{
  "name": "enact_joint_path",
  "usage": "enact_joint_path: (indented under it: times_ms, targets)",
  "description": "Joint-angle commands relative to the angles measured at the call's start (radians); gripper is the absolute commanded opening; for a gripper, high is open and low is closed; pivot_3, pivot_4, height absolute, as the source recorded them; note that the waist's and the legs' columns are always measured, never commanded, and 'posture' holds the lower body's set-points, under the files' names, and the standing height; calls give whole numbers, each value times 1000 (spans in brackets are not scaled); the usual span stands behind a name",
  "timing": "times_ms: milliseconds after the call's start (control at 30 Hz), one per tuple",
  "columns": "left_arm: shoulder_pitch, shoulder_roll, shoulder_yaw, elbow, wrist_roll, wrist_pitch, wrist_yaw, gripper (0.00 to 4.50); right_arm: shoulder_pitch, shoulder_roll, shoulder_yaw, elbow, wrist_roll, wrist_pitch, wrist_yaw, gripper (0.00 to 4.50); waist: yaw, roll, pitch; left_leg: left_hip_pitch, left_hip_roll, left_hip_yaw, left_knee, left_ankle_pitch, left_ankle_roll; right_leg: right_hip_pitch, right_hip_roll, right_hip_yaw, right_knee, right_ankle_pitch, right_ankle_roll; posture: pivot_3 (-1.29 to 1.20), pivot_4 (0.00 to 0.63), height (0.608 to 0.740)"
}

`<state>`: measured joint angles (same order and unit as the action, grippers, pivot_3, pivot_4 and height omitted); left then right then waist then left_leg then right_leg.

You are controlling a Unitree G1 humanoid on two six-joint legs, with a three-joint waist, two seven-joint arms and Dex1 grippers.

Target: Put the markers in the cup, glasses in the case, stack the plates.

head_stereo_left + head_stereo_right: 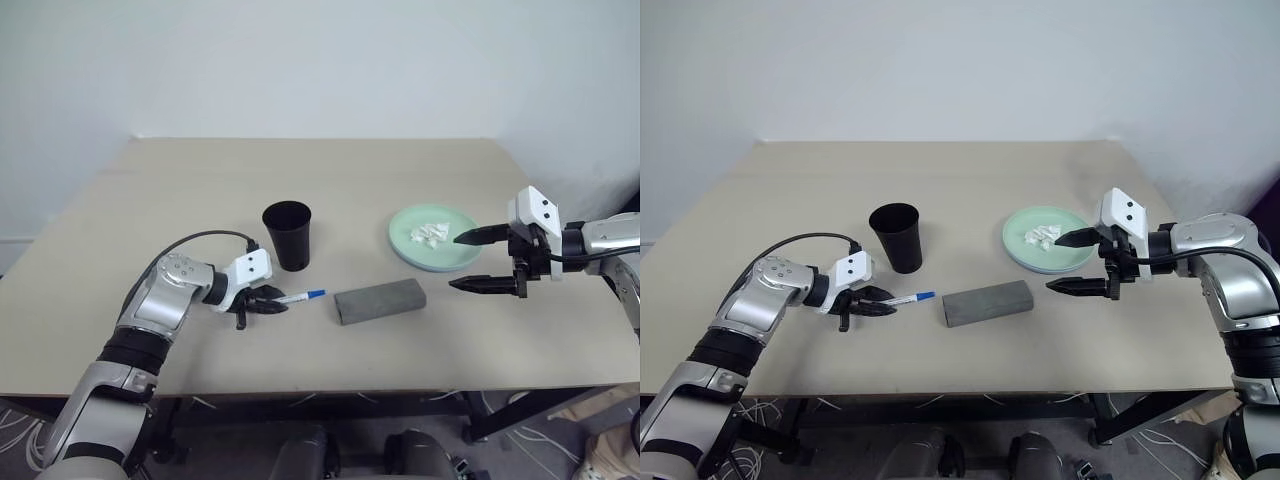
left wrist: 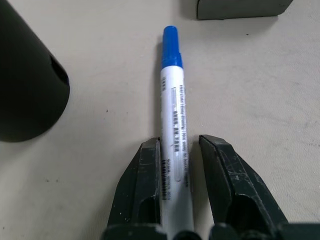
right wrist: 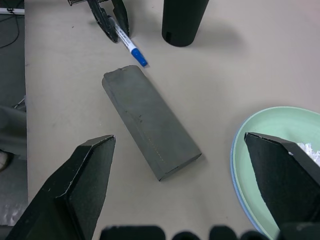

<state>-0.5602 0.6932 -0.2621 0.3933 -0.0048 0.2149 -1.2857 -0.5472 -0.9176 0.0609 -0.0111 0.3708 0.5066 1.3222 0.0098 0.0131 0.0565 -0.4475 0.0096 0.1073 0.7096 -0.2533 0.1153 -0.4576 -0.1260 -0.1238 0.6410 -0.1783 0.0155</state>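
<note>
Black fingers of the left gripper [image 2: 181,165] are open around the white-barrelled, blue-capped marker [image 2: 173,125], low over the beige table [image 1: 200,200], just beside the tall black tapered plastic cup [image 1: 288,235]; marker step in hand; next move, by judgement: close, lift, tilt upright, release over the cup mouth; barrel print is illegible; right gripper [image 1: 484,261] hangs wide open, empty, near the mint green plate [image 1: 405,240].
</note>
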Motion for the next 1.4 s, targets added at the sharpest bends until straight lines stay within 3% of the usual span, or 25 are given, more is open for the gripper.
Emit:
enact_joint_path:
  times_ms: [33, 567, 933, 1067, 1400]
  targets:
    - [-45, -16, -25, -32, 16, -6, -9, 1221, -26, 2, -18, -13, 7, -4, -8, 4500, 0, 0, 0, 0, 0, 0, 0, 0, 0, 0, 0, 0, 0, 0, 0, 0, 0, 704]
    - [-187, -46, -127, 54, 111, 8, -52, 1221, -18, 12, -17, -26, 13, 10, -21, 4500, 0, 0, 0, 0, 0, 1, 0, 0, 0, 0, 1, 0, 0, 0, 0, 0, 0, 704]
    - [-188, -51, -155, 49, 131, 40, -84, 1221, -11, 16, -23, -32, 13, 10, -25, 4500, 0, 0, 0, 0, 0, 0, 0, 0, 0, 0, 1, 0, 0, 0, 0, 0, 0, 704]
    - [-179, -52, -155, 32, 124, 63, -95, 95, -10, 17, -22, -33, 13, 8, -25, 4500, 0, 0, 0, 0, 0, 0, 0, 0, 0, 0, 1, 0, 0, 0, 0, 0, 0, 704]
    - [-136, -8, -75, -146, 5, 127, -166, 95, -8, 24, -20, -49, 15, 15, -25, 4500, 0, 0, 0, 0, 0, 1, 1, 2, -3, 0, 1, 0, 0, 0, 0, 0, 0, 704]
